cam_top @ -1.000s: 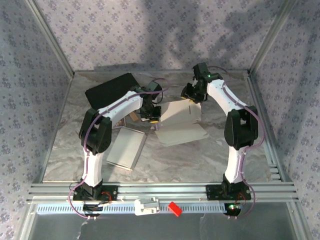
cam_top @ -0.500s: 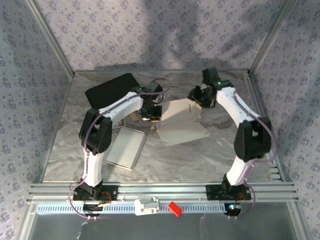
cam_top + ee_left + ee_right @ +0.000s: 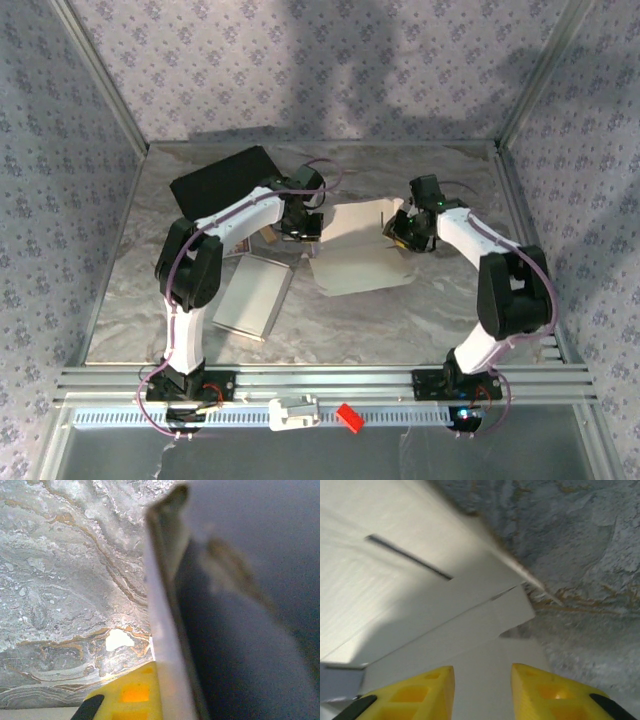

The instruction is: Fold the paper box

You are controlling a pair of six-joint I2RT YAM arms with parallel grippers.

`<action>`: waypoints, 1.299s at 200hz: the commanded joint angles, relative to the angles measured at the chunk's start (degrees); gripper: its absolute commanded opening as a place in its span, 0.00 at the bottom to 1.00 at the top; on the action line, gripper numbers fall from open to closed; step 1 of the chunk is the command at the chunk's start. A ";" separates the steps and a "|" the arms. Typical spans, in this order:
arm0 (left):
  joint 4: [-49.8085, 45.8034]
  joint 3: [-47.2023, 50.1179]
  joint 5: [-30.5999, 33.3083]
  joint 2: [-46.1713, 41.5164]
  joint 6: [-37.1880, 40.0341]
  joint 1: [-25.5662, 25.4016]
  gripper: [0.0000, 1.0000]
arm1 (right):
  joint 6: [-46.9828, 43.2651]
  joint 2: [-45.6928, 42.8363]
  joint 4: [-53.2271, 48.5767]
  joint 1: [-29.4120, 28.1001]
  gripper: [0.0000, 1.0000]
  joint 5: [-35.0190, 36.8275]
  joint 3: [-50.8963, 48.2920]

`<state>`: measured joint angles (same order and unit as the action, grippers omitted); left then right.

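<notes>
Top external view: marbled table (image 3: 400, 325) inside patterned walls. Left arm (image 3: 235, 215) reaches toward the middle, right arm (image 3: 480, 240) bends in low from the right.

Paper box (image 3: 360, 255): white, mostly flat and unfolded, lying at table centre between the two grippers, one panel toward the back, a wider one toward the front.

Black flat panel (image 3: 215, 178) at back left, partly under the left arm. Grey flat tray (image 3: 250, 297) front left, close beside the box.

Left gripper (image 3: 300, 230) is at the box's left edge. Left wrist view: one yellow finger (image 3: 132, 695) with a pale sheet edge (image 3: 162, 645) running up right against it, a dark blur on the right. Jaws closed; cannot tell if the sheet is pinched.

Right gripper (image 3: 403, 235) is low at the box's right edge. Right wrist view: right gripper (image 3: 482, 690) has its yellow fingers (image 3: 415, 695) parted with a clear gap, white box flaps (image 3: 420, 605) lying beyond them on the table, nothing clamped.

White part (image 3: 292, 412) and red piece (image 3: 347, 417) on the front rail.
</notes>
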<state>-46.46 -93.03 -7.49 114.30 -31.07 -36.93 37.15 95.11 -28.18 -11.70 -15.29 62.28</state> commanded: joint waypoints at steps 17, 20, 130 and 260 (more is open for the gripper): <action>0.05 -0.21 0.24 -1.82 1.18 -0.34 0.00 | -4.67 4.87 1.50 1.29 0.43 0.00 2.23; 0.03 -0.28 0.25 -1.80 1.21 -0.32 0.00 | -4.83 5.31 1.36 1.40 0.44 0.04 2.49; -0.29 -1.88 -1.33 -0.13 1.59 -0.05 0.00 | -2.25 11.32 6.31 2.74 0.43 -2.60 2.64; -0.03 -2.99 -2.87 1.52 1.63 0.60 0.00 | 0.24 8.95 8.69 2.30 0.28 -6.68 3.41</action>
<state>-46.41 -93.97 -8.60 114.96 -30.46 -36.73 37.95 106.00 -18.72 -8.93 -20.71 64.05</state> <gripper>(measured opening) 0.061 0.283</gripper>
